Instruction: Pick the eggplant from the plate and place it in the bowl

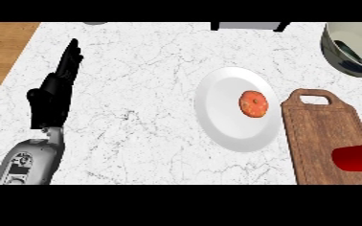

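A white plate [226, 119] lies on the marble counter, right of centre. On its right half sits a small round orange-red item [254, 104]; it does not look like a purple eggplant. A metal bowl [342, 52] is cut off by the view's upper right corner. My left hand [56, 88] stands at the far left, fingers straight and pointing away, holding nothing and well apart from the plate. My right hand does not show.
A wooden cutting board [318, 139] with a handle lies just right of the plate, with a red object [349, 157] on it at the right edge. A dark appliance base [247, 26] stands at the back. The wooden counter edge [14, 43] shows far left.
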